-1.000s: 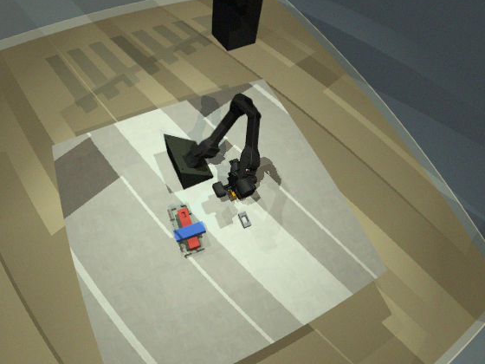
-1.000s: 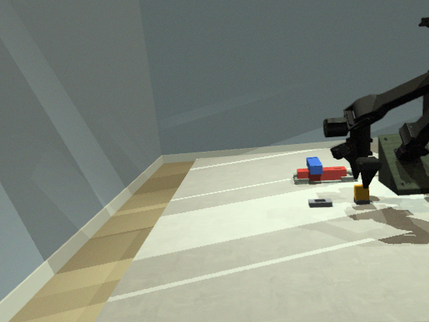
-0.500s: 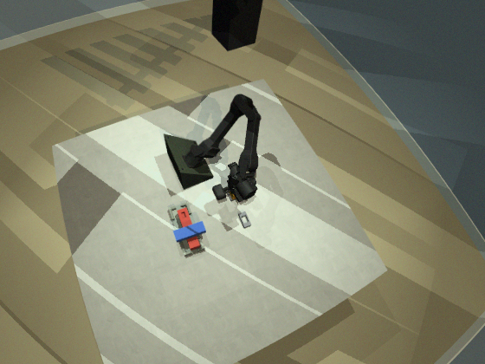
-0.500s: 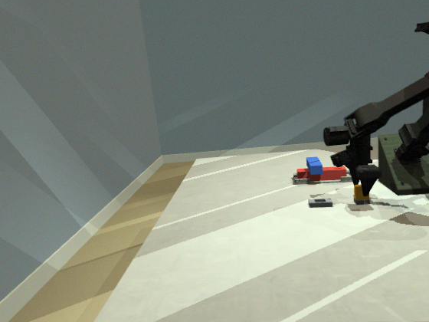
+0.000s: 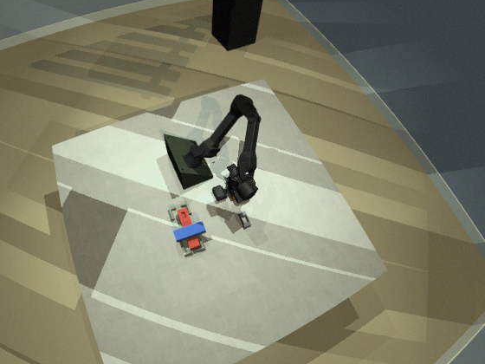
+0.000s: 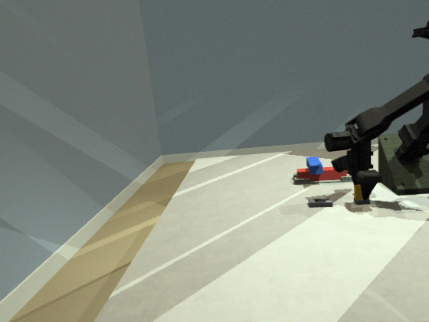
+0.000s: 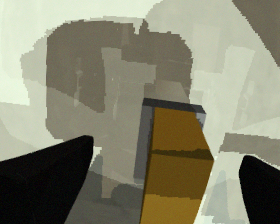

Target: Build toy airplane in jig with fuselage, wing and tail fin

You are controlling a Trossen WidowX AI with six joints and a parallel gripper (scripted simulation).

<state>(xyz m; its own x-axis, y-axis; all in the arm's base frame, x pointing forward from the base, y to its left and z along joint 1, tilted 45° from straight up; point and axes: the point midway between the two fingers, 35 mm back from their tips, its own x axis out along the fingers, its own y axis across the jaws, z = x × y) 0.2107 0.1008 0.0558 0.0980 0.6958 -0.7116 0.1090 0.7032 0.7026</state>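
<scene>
The red fuselage (image 5: 184, 219) (image 6: 334, 173) lies in the grey-green cradle (image 5: 171, 213) (image 6: 301, 182). The blue wing (image 5: 190, 231) (image 6: 314, 165) lies across its top; its tab is hidden. A small dark socket opening shows in the fuselage's bare end. The yellow tail fin (image 6: 358, 192) (image 7: 177, 175) stands in a small dark holder (image 7: 172, 104). My gripper (image 6: 362, 196) (image 7: 169, 156) is open, low over the holder, with the fin between its fingers. The wrist view shows gaps on both sides of the fin, the wider one on the left. In the top view the arm mostly hides the fin.
A small grey frame-like holder (image 5: 247, 225) (image 6: 314, 205) lies near the gripper and holds nothing. The cradle stands to one side of the gripper, beyond that holder in the exterior view. The arm's dark green base block (image 5: 182, 162) (image 6: 402, 179) stands behind.
</scene>
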